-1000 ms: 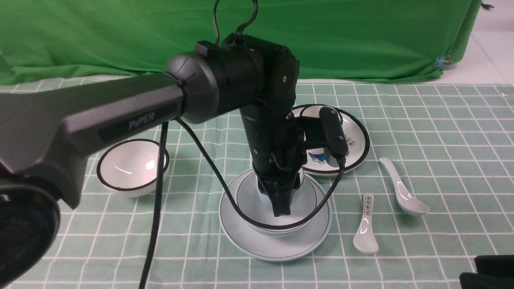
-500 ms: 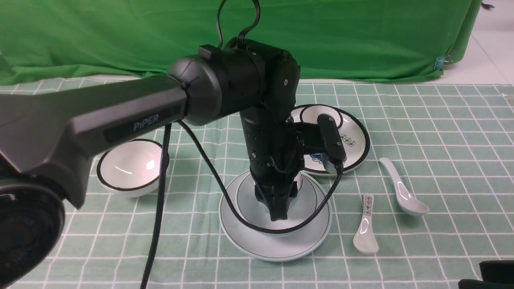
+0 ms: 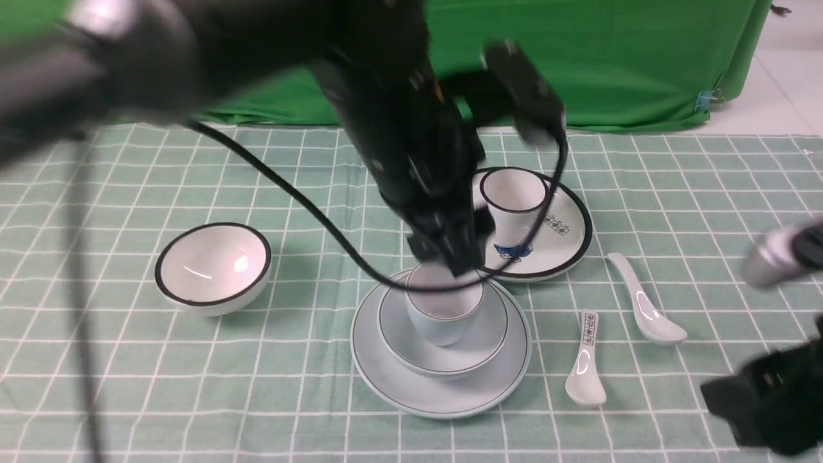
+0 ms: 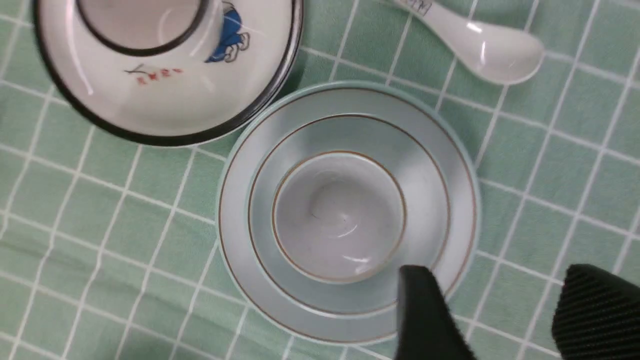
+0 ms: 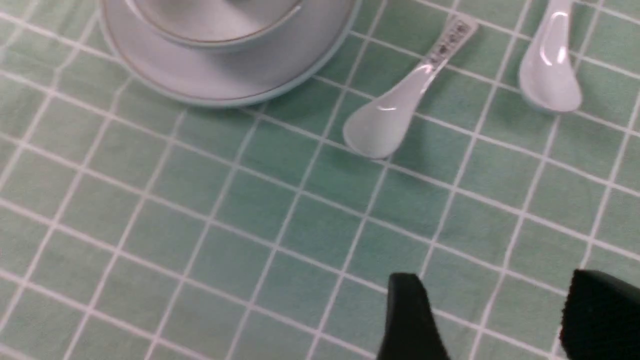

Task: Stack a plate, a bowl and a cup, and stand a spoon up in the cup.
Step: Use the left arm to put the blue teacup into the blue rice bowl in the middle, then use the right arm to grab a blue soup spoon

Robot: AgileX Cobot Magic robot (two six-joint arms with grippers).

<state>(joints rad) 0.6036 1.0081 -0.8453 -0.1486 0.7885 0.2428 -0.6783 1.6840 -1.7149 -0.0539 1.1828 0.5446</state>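
Two end effectors are in play, and I read both as parted with nothing between the fingers. The left end effector hangs above the plate, clear of the cup. The right end effector hangs over bare checked cloth on the table, right of the plate and nearer my side.

On the plate sits the bowl, and the cup stands upright in the bowl. The spoon lies flat on the cloth, right of the plate. A printed spoon lies between it and the plate, and the two are not touching.

Behind the plate and a little right is a black-rimmed plate with a black-rimmed cup standing on it. I cannot tell whether the two plate rims touch. A black-rimmed bowl sits well apart, left of the plate.

From the front, the left arm and its cable cross over the cup's far rim and part of the black-rimmed plate. Both arms are smeared by blur, and the right one is cut off at the frame's corner. The right wrist view catches the plate's edge, part of the bowl and both spoons.
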